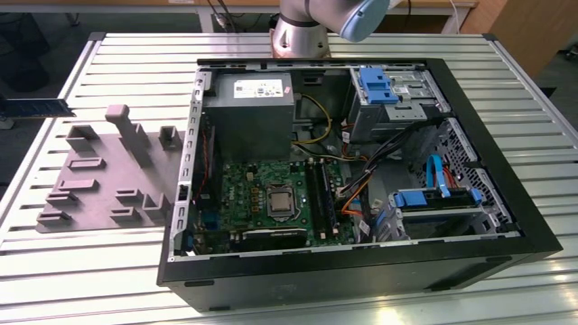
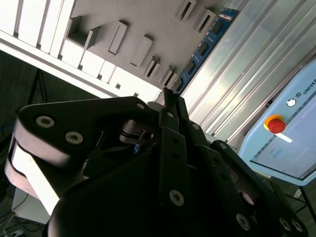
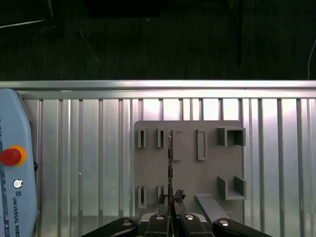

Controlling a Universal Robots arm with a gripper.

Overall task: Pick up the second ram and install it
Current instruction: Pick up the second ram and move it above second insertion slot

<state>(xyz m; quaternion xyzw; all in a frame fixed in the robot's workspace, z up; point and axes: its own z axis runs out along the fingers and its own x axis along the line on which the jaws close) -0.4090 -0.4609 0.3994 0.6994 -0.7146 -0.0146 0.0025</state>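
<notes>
Nearest the wrist, the hand (image 3: 171,205), fingers closed on one end of the second ram (image 3: 170,163) and gripping nothing else. Seen edge-on as a thin dark line in the first wrist view. Seen broadside in the second wrist view, with blue-green board and black chips reaching away from the fingertips (image 2: 167,101). Below it and apart from it, the grey tray (image 3: 207,163) with its upright blocks, lying on the ribbed metal surface (image 3: 89,148). Beside the tray, a pale pendant with a red button (image 3: 11,157). In the exterior view, the second ram at the exterior view's left, crossing the edge of the surface in mid-air. Farther off, well apart toward the exterior view's right, the open computer case (image 1: 532,233), with the green motherboard (image 1: 243,196) and the long black slot rails (image 1: 318,193) inside. By judgement, pick-up done and installing not yet begun: the carrying stage. Called for next: a move across to the case, the contact edge turned down and parallel to a rail, then even pressure. Which rail stands free, impossible to tell.
</notes>
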